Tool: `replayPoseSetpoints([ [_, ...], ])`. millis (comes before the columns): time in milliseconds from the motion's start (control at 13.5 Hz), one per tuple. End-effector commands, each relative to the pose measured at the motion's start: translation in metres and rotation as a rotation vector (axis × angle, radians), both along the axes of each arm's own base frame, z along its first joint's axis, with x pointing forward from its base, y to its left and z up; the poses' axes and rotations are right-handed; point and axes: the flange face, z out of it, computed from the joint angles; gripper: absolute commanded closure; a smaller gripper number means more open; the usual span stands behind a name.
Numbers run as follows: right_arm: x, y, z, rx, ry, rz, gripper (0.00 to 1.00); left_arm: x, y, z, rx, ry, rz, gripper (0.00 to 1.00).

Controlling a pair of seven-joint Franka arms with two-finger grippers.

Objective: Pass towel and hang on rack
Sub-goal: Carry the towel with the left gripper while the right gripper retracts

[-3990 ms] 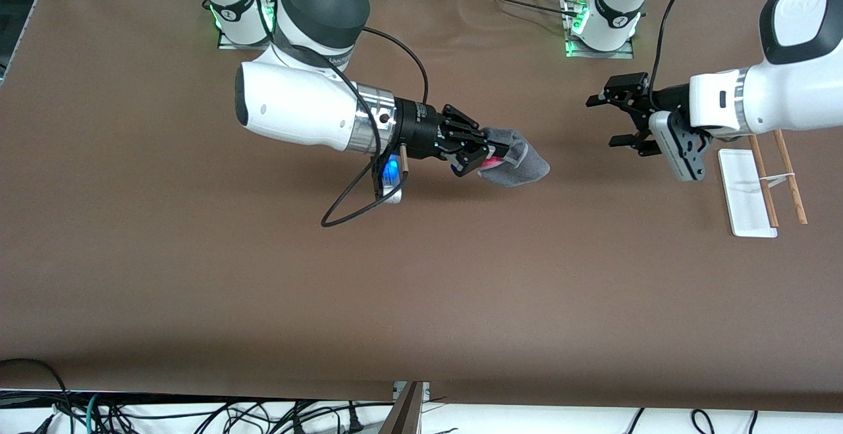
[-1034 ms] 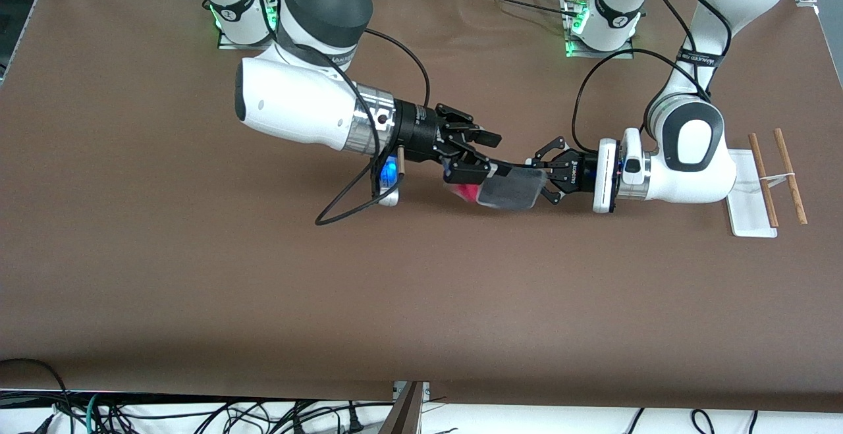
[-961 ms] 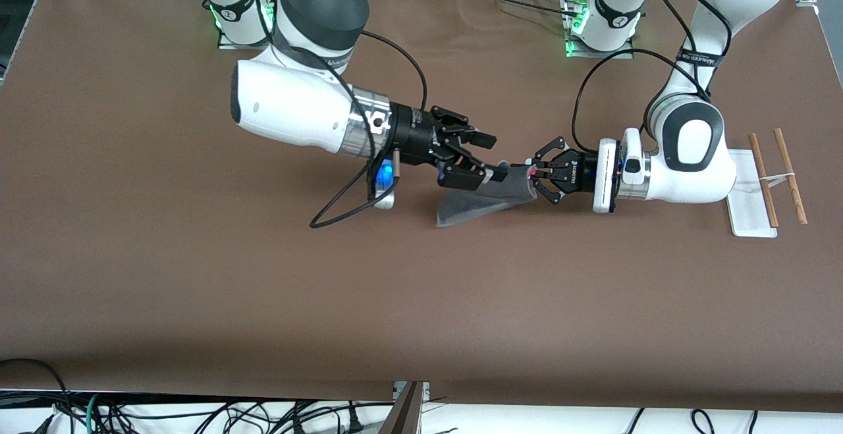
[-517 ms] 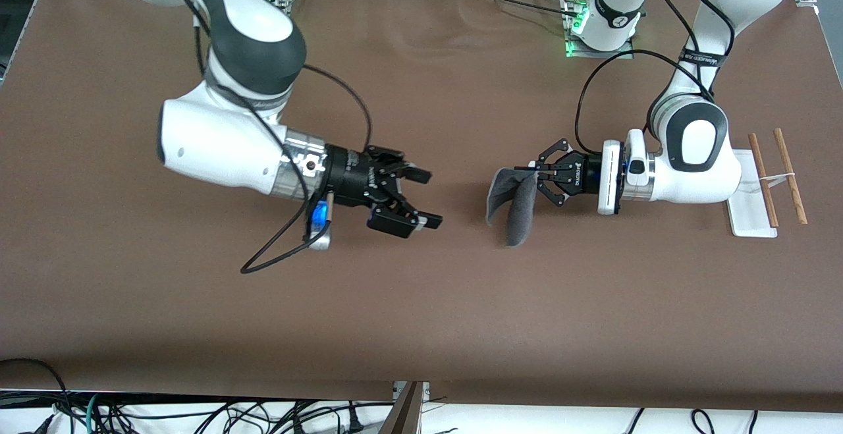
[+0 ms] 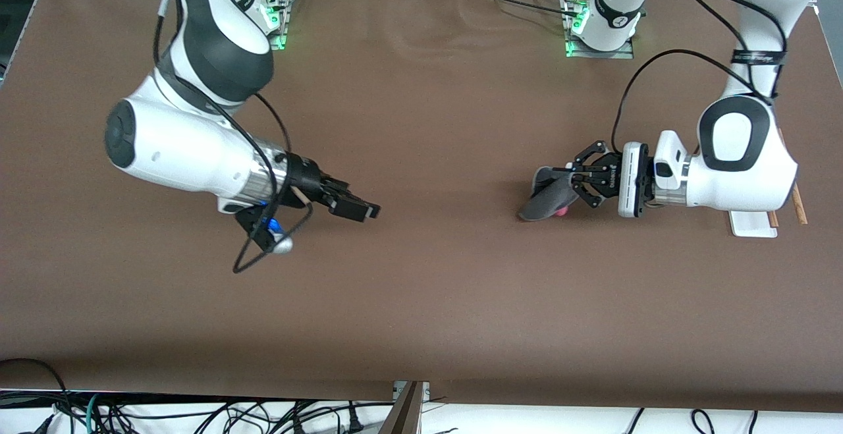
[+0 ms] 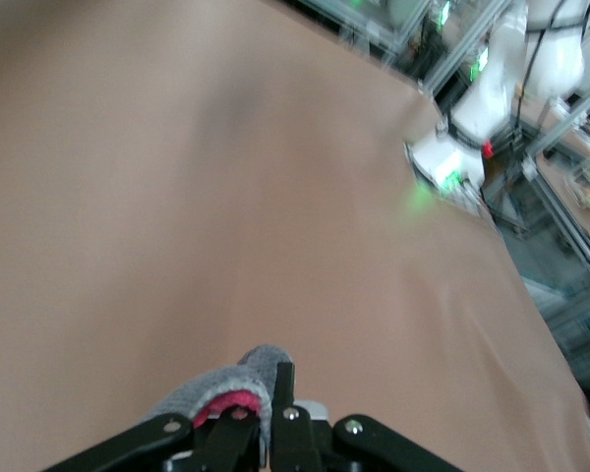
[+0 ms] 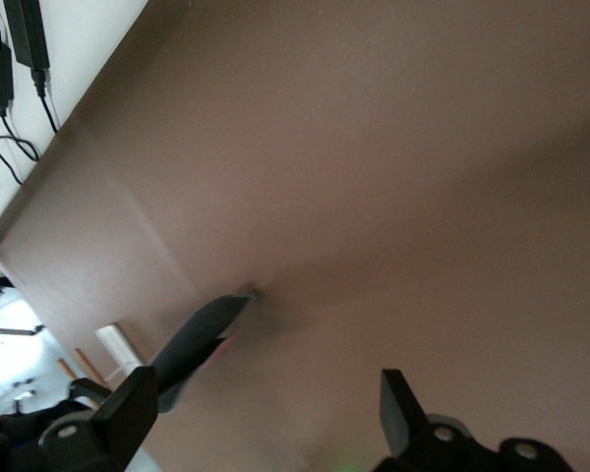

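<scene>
In the front view, you see the left gripper (image 5: pixel 578 180) closed on one edge of the towel (image 5: pixel 545 198), which hangs down with its grey side showing and a bit of pink at the lower edge. The gripper is over the table (image 5: pixel 421 289) toward the left arm's end, near the rack (image 5: pixel 751 224). The left arm covers most of the rack; only the lower end of its white base and the ends of both brown rods show. The right gripper (image 5: pixel 355 209) hangs over the table toward the right arm's end, well apart from the towel, with nothing in it. I judge that the pass is done and the hanging step is now in hand.

In the left wrist view, the towel (image 6: pixel 226 398) sits pinched between the closed fingers, grey outside, pink inside.

In the right wrist view, the fingers (image 7: pixel 401 408) stand wide apart and empty; the towel (image 7: pixel 199 339) and the rack (image 7: pixel 116 349) appear farther off.

For the next move, you probably need to lift the towel above the rods, bring it across them, and let go only when the cloth drapes on both sides. The right arm can wait.
</scene>
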Motion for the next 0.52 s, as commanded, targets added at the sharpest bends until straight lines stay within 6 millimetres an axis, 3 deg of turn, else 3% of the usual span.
replayPoseSetpoints([
  [0,-0.045,-0.073,0.019,-0.122,-0.065,0.152,0.00,-0.002,0.040,0.028,0.209,0.094,-0.062,1.00],
  [148,-0.050,-0.129,0.032,-0.236,-0.079,0.283,0.00,-0.007,0.075,0.037,0.310,0.140,-0.099,1.00],
  [296,-0.053,-0.177,0.044,-0.315,-0.088,0.363,0.00,-0.011,0.135,0.044,0.427,0.174,-0.092,1.00],
  [443,-0.057,-0.195,0.053,-0.411,-0.111,0.414,0.00,-0.020,0.190,0.052,0.525,0.213,-0.067,1.00],
])
